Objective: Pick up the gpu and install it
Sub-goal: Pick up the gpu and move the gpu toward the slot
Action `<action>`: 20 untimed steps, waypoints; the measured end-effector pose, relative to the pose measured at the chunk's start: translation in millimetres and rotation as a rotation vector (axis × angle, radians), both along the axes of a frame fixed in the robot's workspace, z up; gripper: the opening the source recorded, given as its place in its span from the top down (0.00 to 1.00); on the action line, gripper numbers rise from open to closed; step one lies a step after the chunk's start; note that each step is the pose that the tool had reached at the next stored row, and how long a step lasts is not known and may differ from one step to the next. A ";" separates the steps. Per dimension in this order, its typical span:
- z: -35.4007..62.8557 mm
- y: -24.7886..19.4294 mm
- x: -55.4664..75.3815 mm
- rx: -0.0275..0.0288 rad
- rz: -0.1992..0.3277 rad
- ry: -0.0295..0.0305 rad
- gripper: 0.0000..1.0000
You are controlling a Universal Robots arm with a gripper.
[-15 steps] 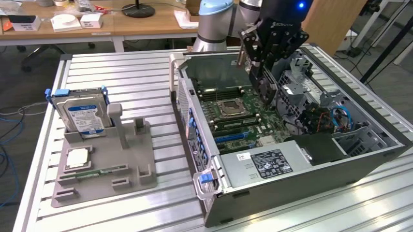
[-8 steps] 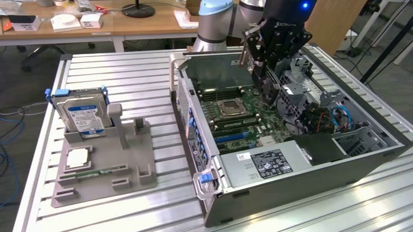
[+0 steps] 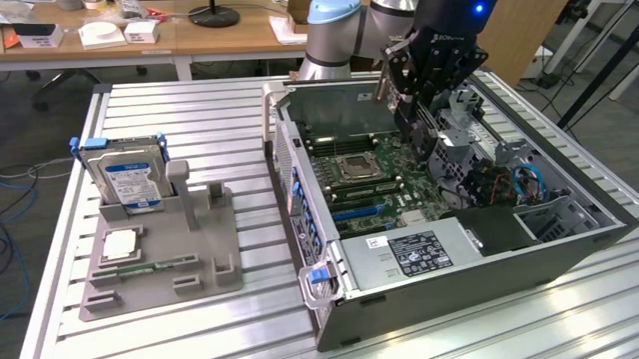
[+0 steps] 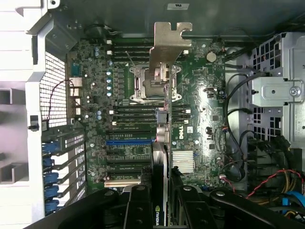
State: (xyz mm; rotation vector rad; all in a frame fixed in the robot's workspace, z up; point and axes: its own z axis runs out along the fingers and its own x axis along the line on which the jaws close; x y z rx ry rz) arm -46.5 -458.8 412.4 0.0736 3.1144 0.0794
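In the exterior view the bench (image 3: 200,112) has bare slats along its nine o'clock edge. A strip of them also lies open between the grey holder (image 3: 200,247) and the computer case (image 3: 450,299).

The holder sits at nine o'clock of the case and carries three parts. A hard drive (image 3: 125,176) with a blue label stands upright in its far slot. A processor chip (image 3: 118,245) lies flat in a recess nearer the camera. A green memory stick (image 3: 150,265) rests in a groove just beside the chip.

The case lies on its side with the open face up, and its walls ring the motherboard (image 3: 405,198). The CPU socket (image 3: 358,167) sits bare near the middle.

At twelve o'clock of the case the arm (image 3: 334,34) reaches in, cut off by the picture's edge. Its claw (image 4: 162,202) is clamped on the gpu (image 4: 161,143), one black finger on each broad face. The wrist view shows the card edge-on, so both faces are hidden, and the fingers (image 4: 138,210) cover its near end. Its metal bracket (image 4: 169,47) juts out at the far end. The card hangs over the board in line with the socket. It does not touch the board.

At three o'clock of the socket stands the silver drive cage (image 4: 279,71), with blue cables (image 3: 524,183) beside it. The power supply (image 3: 420,250) fills the case's seven o'clock corner. More bare slats lie past that corner.
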 end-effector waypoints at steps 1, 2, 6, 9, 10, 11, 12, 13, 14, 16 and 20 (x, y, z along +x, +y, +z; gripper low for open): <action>0.0 0.0 1.0 0.0000 0.000 0.0000 0.74; 0.0 0.0 1.9 0.0000 0.000 0.0000 0.74; -0.1 0.0 5.9 0.0001 0.000 0.0000 0.74; 0.0 0.0 9.3 0.0000 0.000 0.0000 0.74; 0.0 0.0 10.3 0.0000 0.000 0.0000 0.74; 0.0 0.0 11.1 0.0000 0.000 0.0000 0.74; 0.0 0.0 12.0 0.0001 0.000 0.0000 0.74; 0.0 0.0 12.8 0.0000 0.000 0.0000 0.74; 0.0 0.0 13.7 0.0000 0.000 0.0000 0.74; 0.0 0.0 15.7 0.0000 0.000 0.0000 0.74; 0.0 0.0 18.9 0.0000 0.000 0.0000 0.74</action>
